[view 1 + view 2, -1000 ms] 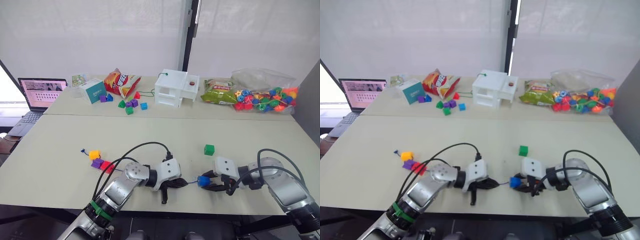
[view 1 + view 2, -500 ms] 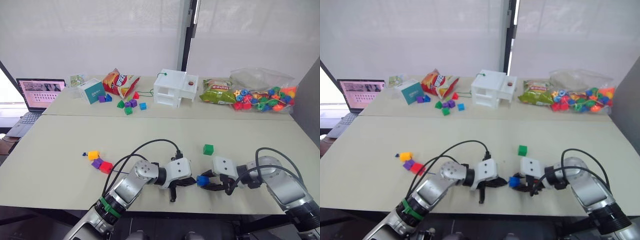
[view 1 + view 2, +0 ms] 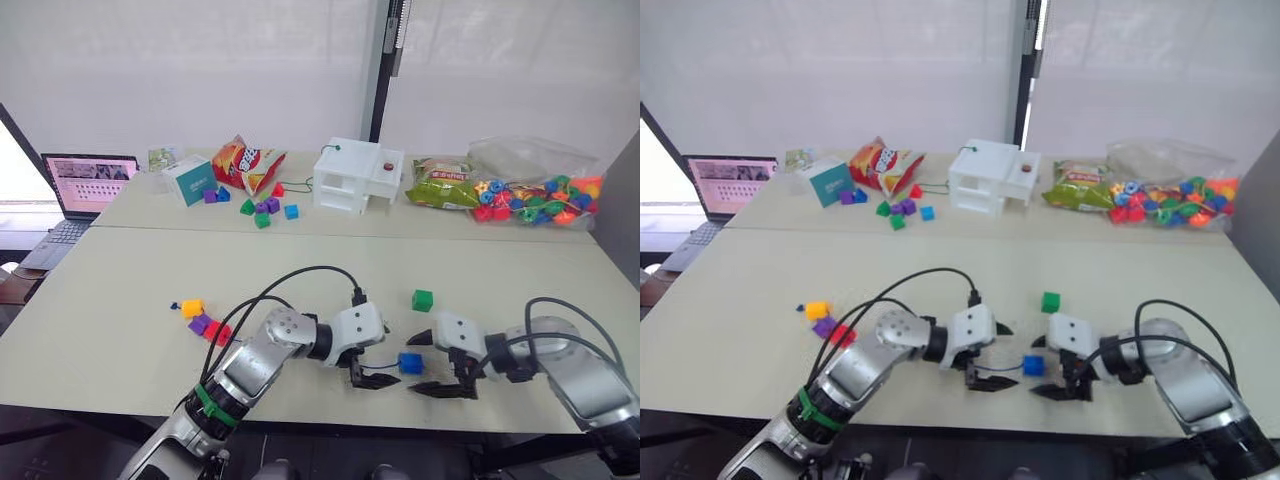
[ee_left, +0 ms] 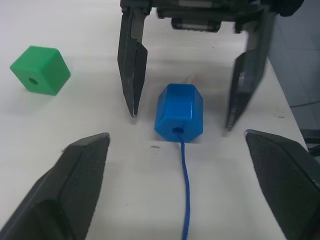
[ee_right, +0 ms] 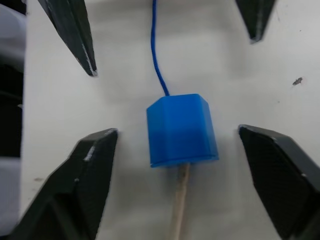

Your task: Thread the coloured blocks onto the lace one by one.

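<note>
A blue block point(image 3: 410, 362) lies on the near table between my two grippers, touched by neither. The dark-blue lace point(image 4: 183, 190) enters its hole on the left gripper's side. The lace's pale stiff tip point(image 5: 180, 200) sticks out on the right gripper's side. My left gripper point(image 3: 378, 355) is open just left of the block, and my right gripper point(image 3: 428, 363) is open just right of it. A green block point(image 3: 422, 300) sits a little farther back. Yellow-orange point(image 3: 192, 308), purple point(image 3: 199, 324) and red point(image 3: 218, 333) blocks lie close together at the left.
A laptop stands beside the tables at the left. The far table holds a teal box point(image 3: 188, 180), a chip bag point(image 3: 245, 160), small loose blocks point(image 3: 262, 208), a white box point(image 3: 355, 180), a green snack bag point(image 3: 445, 185) and a bag of bright beads point(image 3: 535, 195). The near table's front edge runs just below the grippers.
Both grippers have opened. The right gripper has let go of the blue block, which now rests on the table. The left gripper has moved right, up to the block.
</note>
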`<state>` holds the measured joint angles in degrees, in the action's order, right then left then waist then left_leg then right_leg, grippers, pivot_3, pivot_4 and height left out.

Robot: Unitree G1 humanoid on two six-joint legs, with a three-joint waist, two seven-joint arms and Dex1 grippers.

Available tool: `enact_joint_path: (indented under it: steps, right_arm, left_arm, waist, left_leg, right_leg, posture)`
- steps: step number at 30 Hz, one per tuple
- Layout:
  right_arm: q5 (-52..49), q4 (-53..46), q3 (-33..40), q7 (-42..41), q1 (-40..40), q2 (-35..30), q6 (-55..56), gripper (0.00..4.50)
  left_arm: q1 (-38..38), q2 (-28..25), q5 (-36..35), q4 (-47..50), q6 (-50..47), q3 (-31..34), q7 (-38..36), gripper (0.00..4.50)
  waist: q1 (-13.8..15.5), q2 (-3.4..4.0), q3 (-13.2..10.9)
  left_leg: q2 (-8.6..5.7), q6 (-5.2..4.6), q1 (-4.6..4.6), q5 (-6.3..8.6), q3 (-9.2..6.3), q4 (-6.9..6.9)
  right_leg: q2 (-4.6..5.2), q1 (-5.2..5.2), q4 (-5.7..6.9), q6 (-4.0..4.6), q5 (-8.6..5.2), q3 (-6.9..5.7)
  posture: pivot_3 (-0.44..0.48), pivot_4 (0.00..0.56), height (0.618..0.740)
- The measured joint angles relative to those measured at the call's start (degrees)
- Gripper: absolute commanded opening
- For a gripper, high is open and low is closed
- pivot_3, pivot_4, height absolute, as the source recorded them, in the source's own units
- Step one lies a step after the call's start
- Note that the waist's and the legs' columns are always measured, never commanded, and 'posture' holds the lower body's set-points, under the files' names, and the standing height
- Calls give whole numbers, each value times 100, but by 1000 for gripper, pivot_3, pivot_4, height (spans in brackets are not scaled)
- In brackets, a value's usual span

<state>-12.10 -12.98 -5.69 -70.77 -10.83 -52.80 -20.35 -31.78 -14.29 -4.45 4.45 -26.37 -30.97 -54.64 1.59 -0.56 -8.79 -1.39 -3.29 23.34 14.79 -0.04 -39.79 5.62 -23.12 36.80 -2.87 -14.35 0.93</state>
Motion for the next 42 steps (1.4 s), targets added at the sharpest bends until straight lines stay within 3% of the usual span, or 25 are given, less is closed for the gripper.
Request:
enact_joint_path:
  steps: [7, 10, 17, 22, 36, 42]
  right_arm:
    - [-89, -176, 444, 87, 519, -256, -75, 4468]
    - [-91, -106, 444, 115, 535, -228, 11, 4500]
    - [-36, 217, 404, 231, 536, -61, 286, 4500]
    - [-31, 301, 397, 233, 492, -50, 373, 4500]
    - [62, 674, 220, 213, 488, -33, 996, 16]
    - [62, 680, 218, 251, 465, -34, 1001, 0]
  left_arm:
    - [-232, 482, 367, -855, 347, -417, 121, 4475]
    - [-336, 633, 498, -1211, 496, -436, 210, 3690]
    - [-441, 764, 651, -1578, 825, -435, 148, 1370]
    - [-442, 802, 655, -1617, 864, -424, 84, 1299]
    - [-381, 678, 657, -1464, 796, -402, 8, 1299]
    - [-90, 294, 567, -953, 616, -247, -83, 1299]
  waist:
    - [-10, -2, -1]
    - [-22, -3, -2]
    - [-19, -3, -2]
    - [-25, -3, -2]
    - [-29, -3, -2]
    - [-52, -2, -1]
  left_leg:
    - [1, 0, 0, 0, 3, 1]
    - [3, 0, 1, 0, 2, 1]
    - [1, -1, 2, 0, 3, 0]
    - [2, -1, 1, 0, 3, 0]
    - [2, -1, -5, 0, 3, -2]
    - [4, 0, -5, 0, 3, -1]
  right_leg:
    - [-5, 0, -3, -1, 0, 2]
    - [-10, -2, -2, 0, 0, 2]
    - [-6, 0, -3, -1, 0, 2]
    - [-7, -1, -2, -1, 0, 2]
    - [-7, 5, -2, -2, 0, 2]
    - [-8, 3, 1, -1, 0, 4]
  posture:
    - [0, 150, 740]
    - [0, 150, 740]
    - [0, 150, 740]
    - [0, 150, 740]
    - [0, 150, 740]
    - [0, 150, 740]
